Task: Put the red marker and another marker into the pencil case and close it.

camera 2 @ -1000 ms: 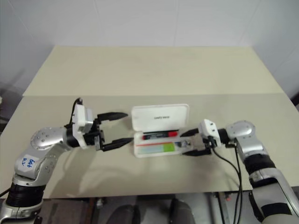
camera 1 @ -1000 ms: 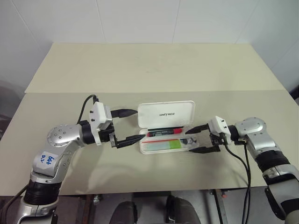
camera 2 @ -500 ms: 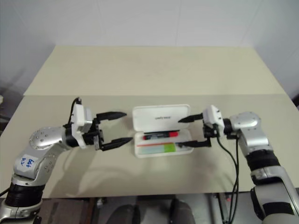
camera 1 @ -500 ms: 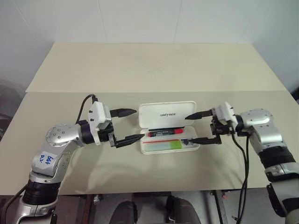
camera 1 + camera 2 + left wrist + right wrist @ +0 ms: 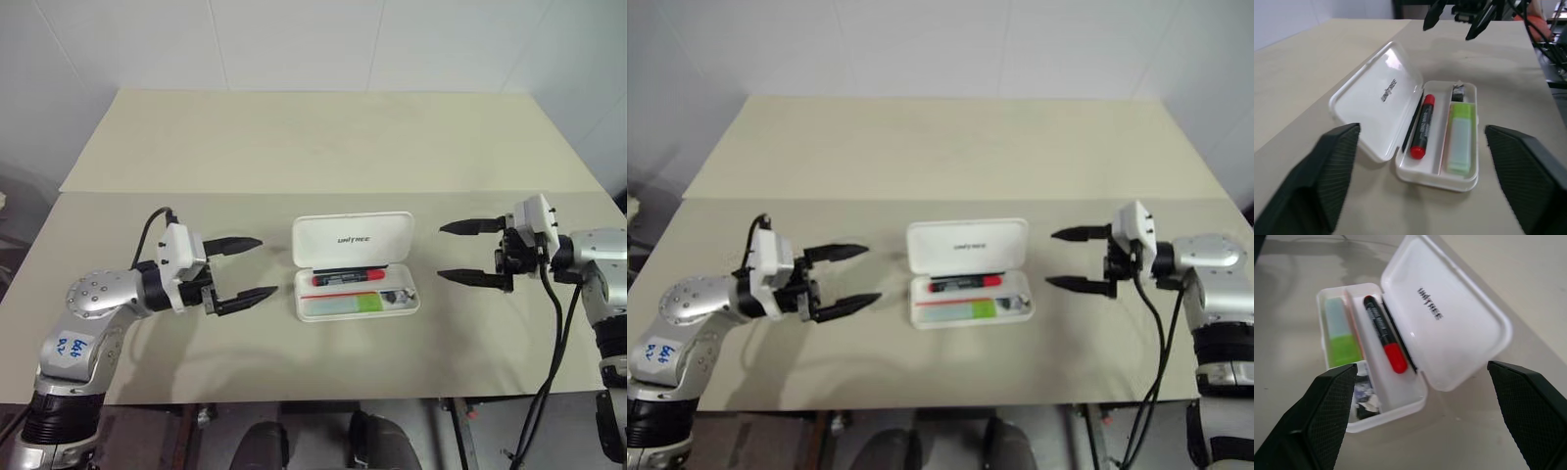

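Open case (image 5: 356,266) mid-surface (image 5: 313,147), red marker (image 5: 347,278) and highlighter (image 5: 341,305) inside, left tool (image 5: 247,267) and right tool (image 5: 458,252) spread wide, empty, flanking case

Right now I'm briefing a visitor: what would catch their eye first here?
The open pencil case at the table's middle, with the red marker and the green highlighter lying inside. An open end effector flanks it on each side, left and right, neither touching it.
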